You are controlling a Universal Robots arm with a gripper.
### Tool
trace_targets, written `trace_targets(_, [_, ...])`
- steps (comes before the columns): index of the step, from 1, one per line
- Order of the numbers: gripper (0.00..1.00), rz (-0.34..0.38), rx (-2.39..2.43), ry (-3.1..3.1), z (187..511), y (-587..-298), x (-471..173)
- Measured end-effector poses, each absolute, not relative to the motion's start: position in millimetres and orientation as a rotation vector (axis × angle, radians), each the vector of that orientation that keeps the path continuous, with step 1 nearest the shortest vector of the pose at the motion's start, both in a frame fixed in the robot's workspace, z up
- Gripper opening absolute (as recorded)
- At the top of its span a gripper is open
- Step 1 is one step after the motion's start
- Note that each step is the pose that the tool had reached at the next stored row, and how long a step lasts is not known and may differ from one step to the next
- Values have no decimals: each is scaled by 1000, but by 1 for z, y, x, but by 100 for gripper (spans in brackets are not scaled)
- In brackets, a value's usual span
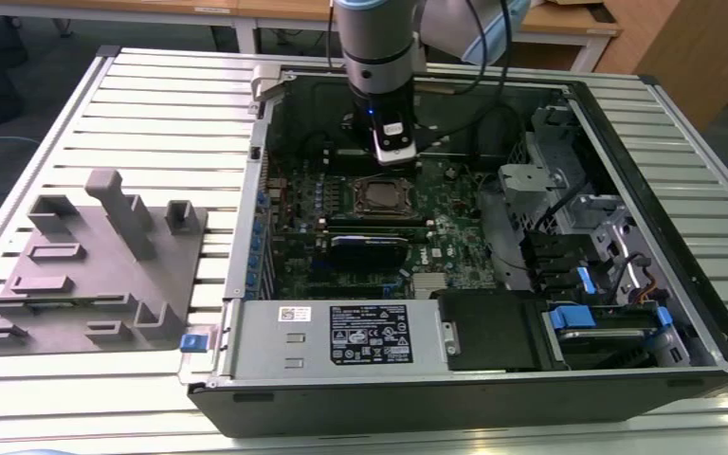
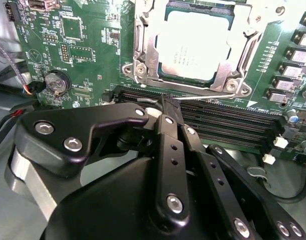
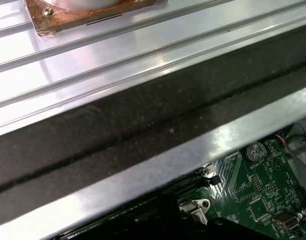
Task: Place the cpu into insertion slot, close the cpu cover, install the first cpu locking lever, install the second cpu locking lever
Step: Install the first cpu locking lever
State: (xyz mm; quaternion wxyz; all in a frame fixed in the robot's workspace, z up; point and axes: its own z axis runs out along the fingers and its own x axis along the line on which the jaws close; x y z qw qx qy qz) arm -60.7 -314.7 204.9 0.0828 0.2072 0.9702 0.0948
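The cpu, one silvery chip, sits in the insertion slot just above the exterior view's centre, inside the open computer case on the counter. One cpu cover lies flat around it. The gripper has its jaws drawn together, tip at one thin lever wire; whether they pinch it cannot be told. Long black memory slots run beside. One grey fixture plate rests at the exterior view's left.

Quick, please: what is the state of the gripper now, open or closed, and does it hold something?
Gripper: closed, its tips at the end of the thin locking lever; whether it grips the lever cannot be told.
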Motion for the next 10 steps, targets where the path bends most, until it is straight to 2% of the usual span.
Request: trace_targets(10, [11, 287, 613, 2882, 204, -314, -64])
